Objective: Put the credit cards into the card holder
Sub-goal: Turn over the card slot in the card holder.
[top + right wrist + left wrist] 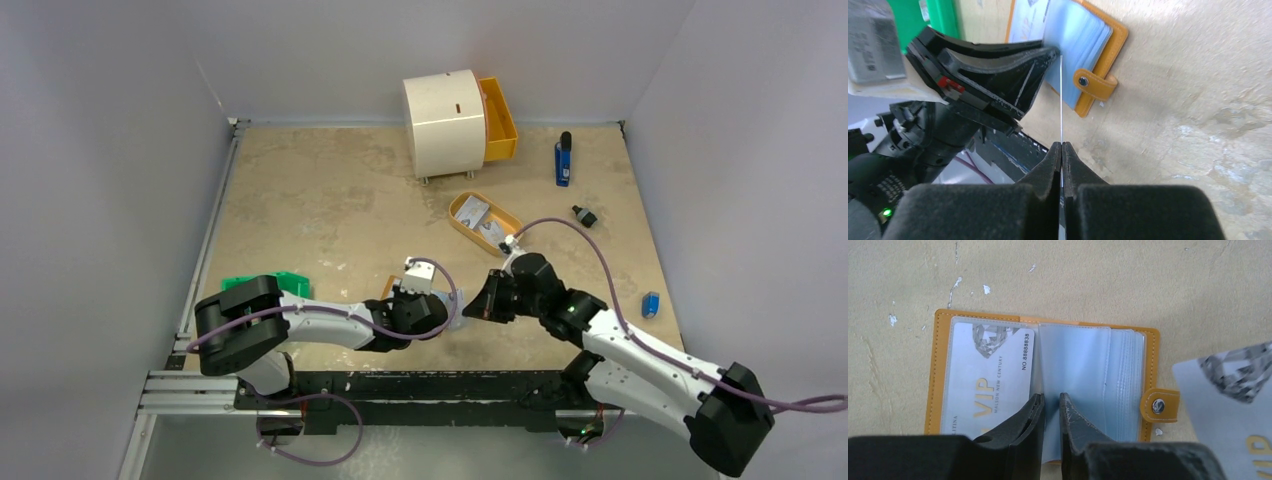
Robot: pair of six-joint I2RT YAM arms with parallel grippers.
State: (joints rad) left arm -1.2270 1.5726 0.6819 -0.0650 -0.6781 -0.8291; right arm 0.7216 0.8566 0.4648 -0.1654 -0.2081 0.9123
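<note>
Two cards to stow, and roughly half done by the look of it.

In the left-hand pocket of the card holder [1151, 360], lying open and flat close to the near edge of the worktop [330, 200], about midway along it: the first card [988, 375], fully under the clear plastic.

In the right gripper [1062, 146]: the second card [1228, 405], clamped by one edge between fully closed jaws. Hangs in the air just right of the holder's snap tab [1159, 406], touching no pocket. Shows edge-on from the right wrist as a thin white line aimed towards the sleeves.

At the left gripper [1051, 402]: jaws drawn close together astride one clear plastic leaf [1075, 360] near the holder's spine, with a narrow gap between them. Cannot tell whether gripping firmly or only bracketing the leaf. Probably meant to lift that leaf and keep a pocket mouth open.

Left to do, judging from this: open a free pocket, line the held card up with its mouth, slide it fully in, let go.

Farther back on the worktop, just right of the middle: an orange tray [455, 215] with pale slips [476, 212] inside, too small to tell whether more cards.
</note>
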